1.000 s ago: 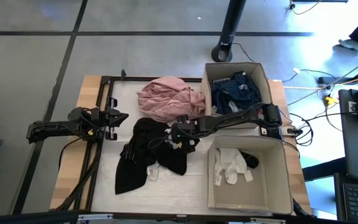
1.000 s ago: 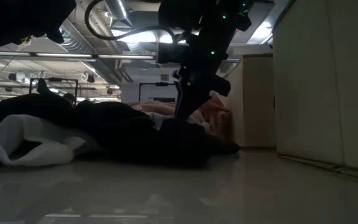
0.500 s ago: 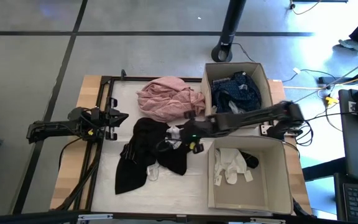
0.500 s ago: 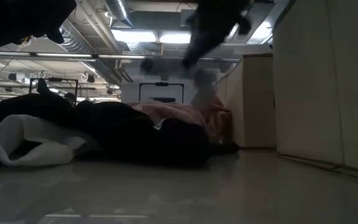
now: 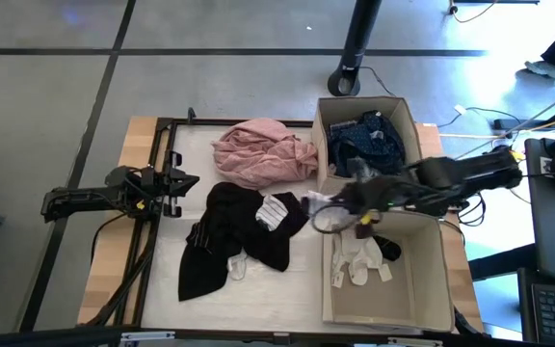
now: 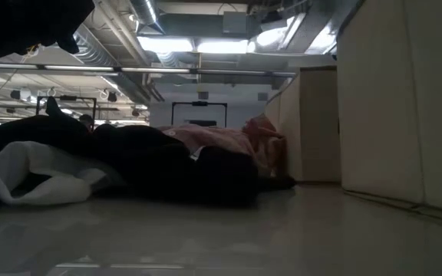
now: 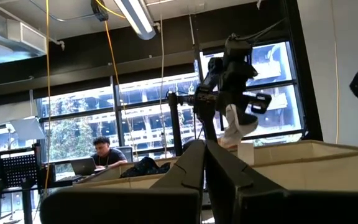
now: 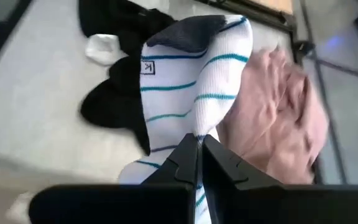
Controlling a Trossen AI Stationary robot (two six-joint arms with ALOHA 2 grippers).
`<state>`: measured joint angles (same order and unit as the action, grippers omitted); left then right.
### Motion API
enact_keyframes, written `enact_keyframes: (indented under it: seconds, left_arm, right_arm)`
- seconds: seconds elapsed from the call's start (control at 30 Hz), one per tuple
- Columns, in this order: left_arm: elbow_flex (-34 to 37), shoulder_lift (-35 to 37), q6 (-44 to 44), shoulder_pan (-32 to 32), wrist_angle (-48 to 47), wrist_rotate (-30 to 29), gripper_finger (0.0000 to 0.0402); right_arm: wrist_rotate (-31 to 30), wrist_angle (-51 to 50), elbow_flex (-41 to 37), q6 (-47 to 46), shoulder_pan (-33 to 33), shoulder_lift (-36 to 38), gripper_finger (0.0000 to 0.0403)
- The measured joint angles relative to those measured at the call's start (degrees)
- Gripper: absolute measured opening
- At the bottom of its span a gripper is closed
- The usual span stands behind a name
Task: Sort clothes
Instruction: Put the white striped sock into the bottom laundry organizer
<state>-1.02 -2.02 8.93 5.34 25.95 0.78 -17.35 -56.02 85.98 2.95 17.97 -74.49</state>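
You had the right gripper (image 8: 196,144) pinched fully closed on a white sock (image 8: 191,81) with teal stripes, the jaws meeting on a fold of the knit near one end. The rest of the sock hung away from the jaws, so its long axis ran straight out from the fingertips, dark cuff farthest from them. In the high view that gripper (image 5: 340,204) was up in the air by the back edge of the front box (image 5: 432,280), with the sock (image 5: 324,214) trailing below it toward the table.

In my judgement the sock was light, limp and stretchy. It would sag, swing and drape rather than hold a shape, and a thin pinch on a single fold could slip. A bite across the doubled fabric near the cuff would have held better.

Beyond the jaws lay the black pieces (image 5: 222,241) on the table, and the pink piece (image 5: 258,152) beside them. The front box already held small white socks (image 5: 356,258); the far box (image 5: 405,118) held a dark navy piece (image 5: 369,143).

Your left gripper (image 5: 179,183) waited off at the table's left edge, well apart from the clothes; its fingers (image 7: 185,171) looked closed on nothing.
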Motion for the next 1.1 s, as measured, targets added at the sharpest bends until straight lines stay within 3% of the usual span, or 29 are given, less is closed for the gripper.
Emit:
enact_keyframes:
  seconds: [0.2,0.47,0.7,1.1]
  left_arm:
    - [0.00,0.00,-1.59,0.00,-0.04,0.00,0.0005]
    - [0.00,0.00,-2.88,0.00,-0.89,0.02,0.0005]
    - [0.00,0.00,-4.03,0.00,-1.23,0.02,0.0005]
    - [0.00,0.00,-2.52,0.00,-0.07,0.02,0.0005]
  right_arm:
    - [-0.49,-13.63,0.02,-15.31,6.92,4.46,0.0018]
    - [-3.01,-26.17,0.00,-32.92,16.36,2.77,0.0019]
    - [-2.79,-26.93,0.00,-34.41,21.69,-2.06,0.0019]
    - [-0.30,-29.98,-0.03,-34.00,21.73,-9.64,0.0019]
